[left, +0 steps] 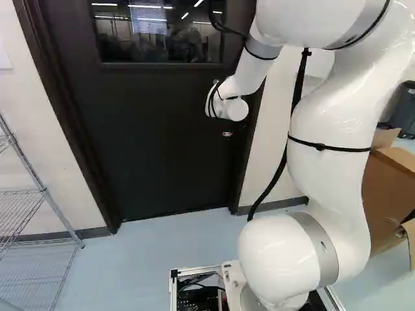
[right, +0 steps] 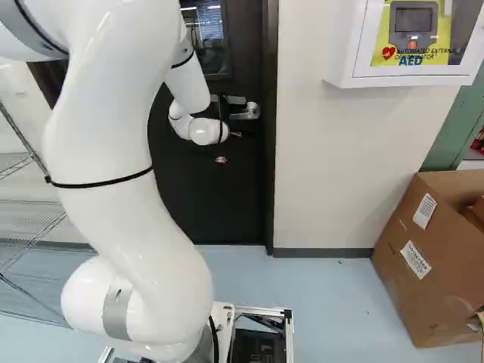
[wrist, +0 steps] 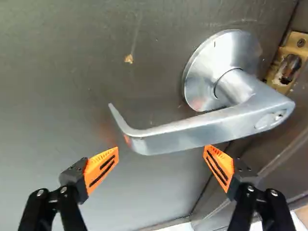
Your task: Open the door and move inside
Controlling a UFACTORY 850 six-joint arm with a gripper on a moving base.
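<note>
The lever handle sits near the latch edge of the door, just ahead of my end effector, which is open, its fingers spread along the bar, not across it. I'd roll it to straddle the bar, close near the free tip, then swing down about the round plate, testing push or pull gently before driving the base
</note>
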